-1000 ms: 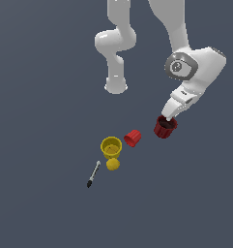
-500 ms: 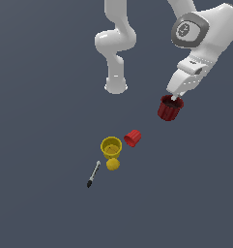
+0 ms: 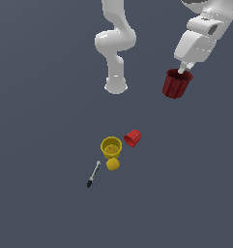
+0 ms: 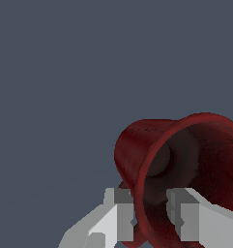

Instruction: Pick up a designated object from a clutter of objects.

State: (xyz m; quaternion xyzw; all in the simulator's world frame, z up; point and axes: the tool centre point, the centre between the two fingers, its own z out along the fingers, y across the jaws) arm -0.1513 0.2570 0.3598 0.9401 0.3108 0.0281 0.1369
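The gripper [image 4: 149, 213] is closed on the rim of the dark red ribbed cup [image 3: 176, 84]: one finger [image 4: 120, 213] presses the outside of the wall and the other sits inside the dark mouth. The cup hangs under the gripper, lifted well above the floor and well apart from the other things. In my judgement the pick-up step is almost complete; the next move only needs a steady hold, so the cup does not slip. Far below lie the yellow cup [image 3: 111, 147], the small bright red cup [image 3: 132, 138], the yellow ball [image 3: 113, 164] and the pen-like stick [image 3: 93, 174].
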